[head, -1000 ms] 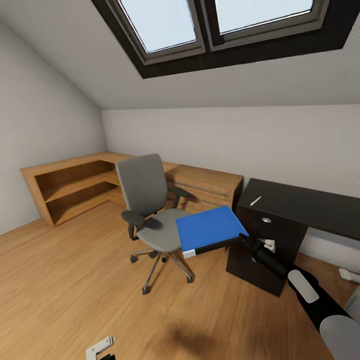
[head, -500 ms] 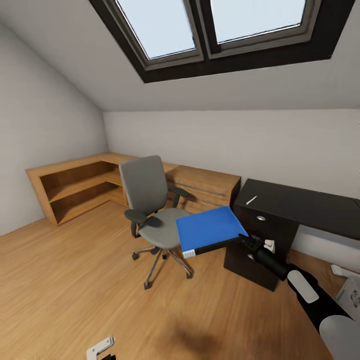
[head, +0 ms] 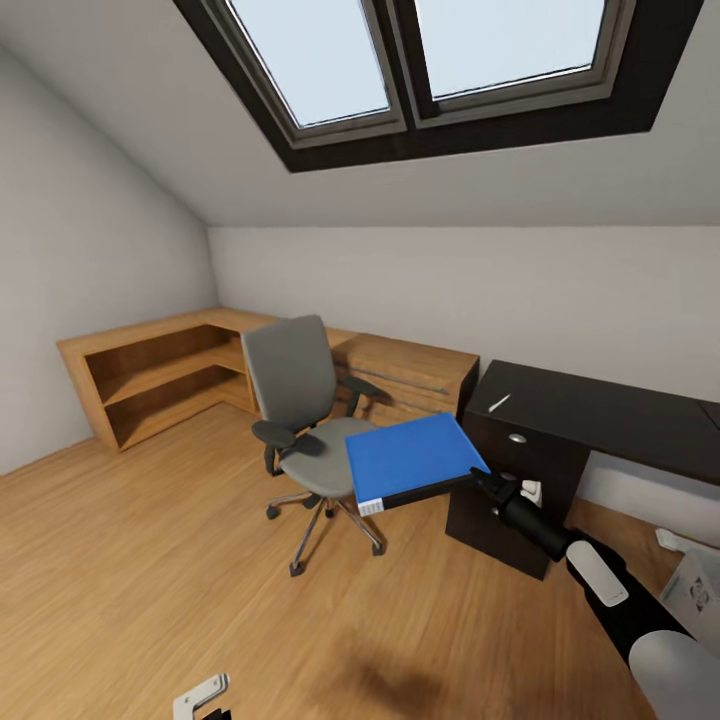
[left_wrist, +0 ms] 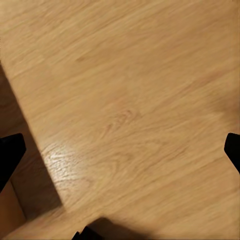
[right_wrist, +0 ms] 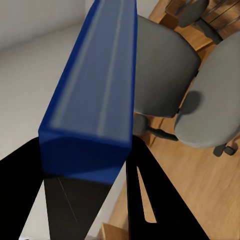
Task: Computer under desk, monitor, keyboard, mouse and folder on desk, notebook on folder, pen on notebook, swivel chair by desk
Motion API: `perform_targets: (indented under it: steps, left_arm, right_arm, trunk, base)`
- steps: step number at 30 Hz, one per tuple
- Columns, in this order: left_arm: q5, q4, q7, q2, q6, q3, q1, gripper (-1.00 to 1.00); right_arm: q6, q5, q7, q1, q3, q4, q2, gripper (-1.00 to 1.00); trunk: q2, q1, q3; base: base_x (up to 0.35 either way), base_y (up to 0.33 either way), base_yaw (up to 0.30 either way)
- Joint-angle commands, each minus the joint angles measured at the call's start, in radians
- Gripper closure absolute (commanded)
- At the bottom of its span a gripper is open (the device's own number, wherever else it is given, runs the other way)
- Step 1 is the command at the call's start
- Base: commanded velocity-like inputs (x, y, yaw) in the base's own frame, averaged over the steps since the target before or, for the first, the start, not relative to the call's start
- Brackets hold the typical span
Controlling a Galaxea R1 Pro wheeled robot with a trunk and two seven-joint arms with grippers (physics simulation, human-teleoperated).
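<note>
My right gripper (head: 481, 481) is shut on the near right corner of the bright-blue folder (head: 410, 458), holding it flat in the air between the swivel chair (head: 298, 412) and the desk (head: 610, 412). In the right wrist view the folder (right_wrist: 95, 100) sits between the black fingers (right_wrist: 150, 200), with the grey chair (right_wrist: 170, 75) behind it. The chair seat is bare. A white pen (head: 499, 402) lies on the desk's left end. My left gripper (left_wrist: 120, 152) hangs open over bare wood floor.
Low oak shelving (head: 150, 375) runs along the left and back walls behind the chair. The desk's black drawer unit (head: 510, 490) stands right of the folder. Pale objects (head: 695, 590) lie on the floor at the far right. Skylights (head: 420, 60) are overhead.
The whole head view has shifted, so the camera moved; the chair now sits slightly further right and the desk slightly further left. The folder stays in my right gripper's hold.
</note>
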Motion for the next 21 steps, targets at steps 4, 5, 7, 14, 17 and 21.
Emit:
perform_targets:
  steps: [4, 5, 7, 14, 17, 21]
  left_arm:
    - [0.011, -0.001, 0.005, 0.001, -0.004, -0.009, -0.001, -1.0]
    - [0.011, -0.001, 0.005, 0.001, -0.004, -0.009, -0.001, -1.0]
    - [0.011, -0.001, 0.005, 0.001, -0.004, -0.008, -0.001, -1.0]
    - [0.012, 0.009, 0.006, 0.0, -0.087, -0.007, -0.001, -1.0]
    - [0.009, 0.042, 0.004, -0.001, -0.107, -0.01, -0.001, -1.0]
    - [0.008, 0.046, 0.004, -0.01, -0.108, -0.01, -0.001, -1.0]
  right_arm:
    - [0.003, -0.009, 0.002, 0.0, 0.002, 0.004, 0.0, 1.0]
    - [0.002, -0.009, 0.002, 0.001, 0.001, 0.004, 0.0, 1.0]
    - [0.002, -0.009, 0.002, 0.005, 0.001, 0.005, 0.0, 1.0]
    - [0.001, -0.01, -0.001, 0.01, 0.002, 0.003, 0.001, 1.0]
    - [0.0, -0.008, 0.002, 0.01, 0.002, 0.005, 0.002, 1.0]
    - [0.0, -0.007, 0.001, 0.01, 0.002, 0.005, 0.004, 1.0]
  trunk:
    - [0.028, -0.015, 0.012]
    - [0.035, -0.019, 0.015]
    - [0.049, -0.027, 0.021]
    - [0.098, -0.054, 0.043]
    - [0.119, -0.065, 0.052]
    - [0.147, -0.081, 0.065]
  base:
    - [0.0, 0.0, 0.0]
    - [0.0, 0.0, 0.0]
    - [0.0, 0.0, 0.0]
    - [0.0, 0.0, 0.0]
    - [0.0, 0.0, 0.0]
    - [0.0, 0.0, 0.0]
